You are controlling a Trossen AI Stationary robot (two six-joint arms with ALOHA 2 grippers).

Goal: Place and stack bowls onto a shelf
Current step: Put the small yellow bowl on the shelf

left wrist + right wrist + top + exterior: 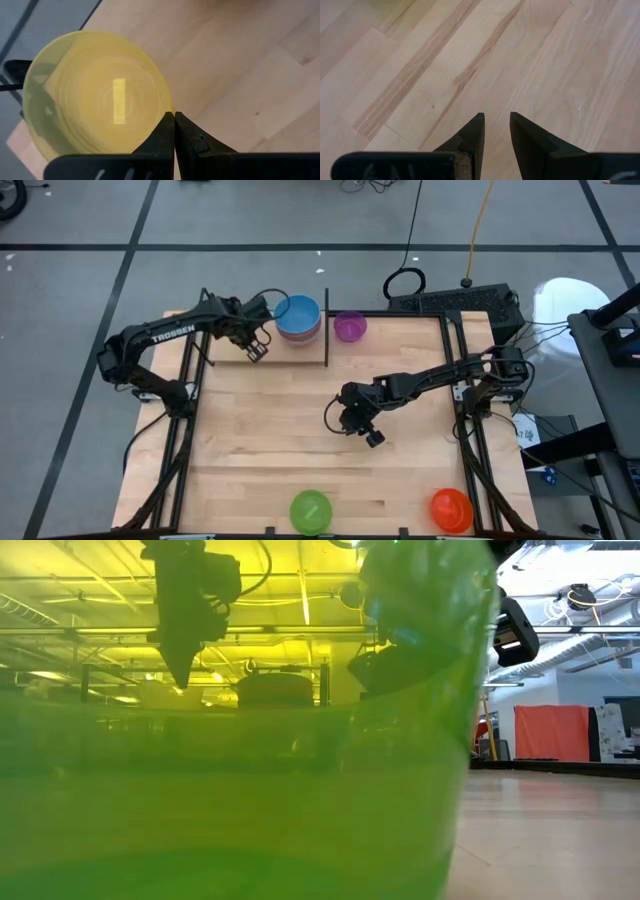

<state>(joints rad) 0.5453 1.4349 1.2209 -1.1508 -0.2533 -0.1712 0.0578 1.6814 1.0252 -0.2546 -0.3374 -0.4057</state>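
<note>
A stack of bowls with a blue one on top (298, 316) and a single purple bowl (349, 327) stand at the table's far edge, on either side of the shelf's black rod (326, 340). My left gripper (258, 351) is shut just left of the stack. Its wrist view shows a yellow bowl (95, 95) at a table edge under the shut fingers (174, 117); the high view does not show this bowl. My right gripper (371, 436) hangs open over bare wood mid-table (496, 117). A green bowl (311, 511) and an orange bowl (451, 509) sit at the near edge. My left gripper's shut fingertips (170, 125) point down and overlap the yellow bowl's rim (167, 107) in the wrist view. Whether they touch that rim or hover above it, I cannot tell.
The green bowl (230, 790) stands right before the low camera and fills most of that view. Black frame rails (462, 370) run along the table's left and right sides. Bare wood lies between the two grippers and the near bowls.
</note>
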